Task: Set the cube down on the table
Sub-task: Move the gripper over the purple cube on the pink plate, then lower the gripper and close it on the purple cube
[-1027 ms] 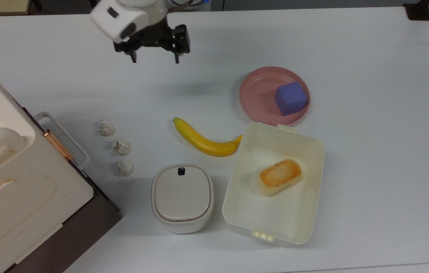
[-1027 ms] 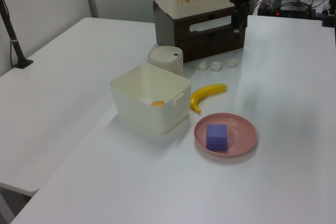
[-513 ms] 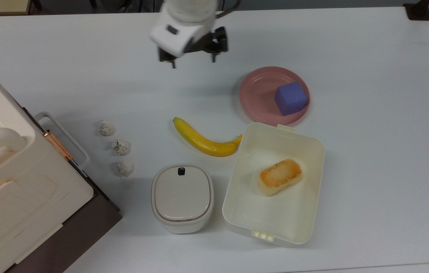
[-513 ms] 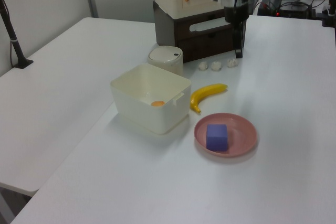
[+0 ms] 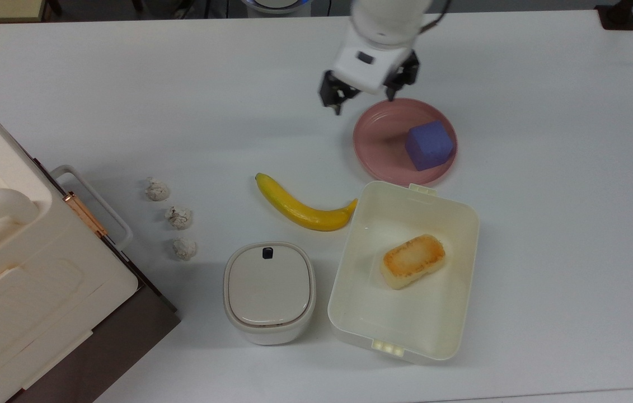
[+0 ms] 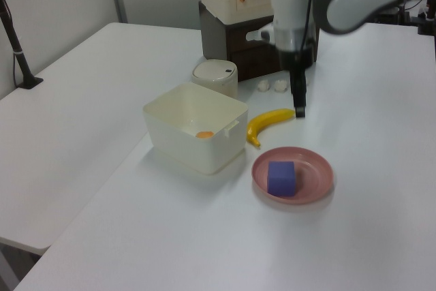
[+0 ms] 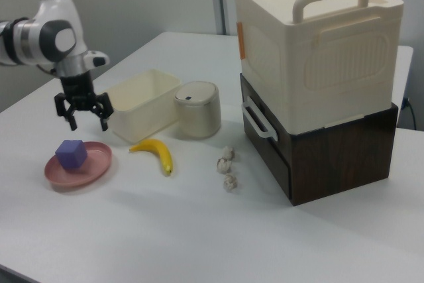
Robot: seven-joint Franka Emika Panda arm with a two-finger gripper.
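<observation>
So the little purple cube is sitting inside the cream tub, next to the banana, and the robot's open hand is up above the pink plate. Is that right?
Not quite. The cube sits on the pink plate, not inside the cream tub; the tub holds a toasted bread-like block. The top view shows it. The banana and open hand are as you said.

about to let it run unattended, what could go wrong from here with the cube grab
The cube sits off-centre on the pink plate, toward the right-hand rim in the top view. The open gripper could snag that rim coming down and tip or drag the plate. The cube also looks rotated in the top view; misaligned fingers may pinch its corners and slip.
</observation>
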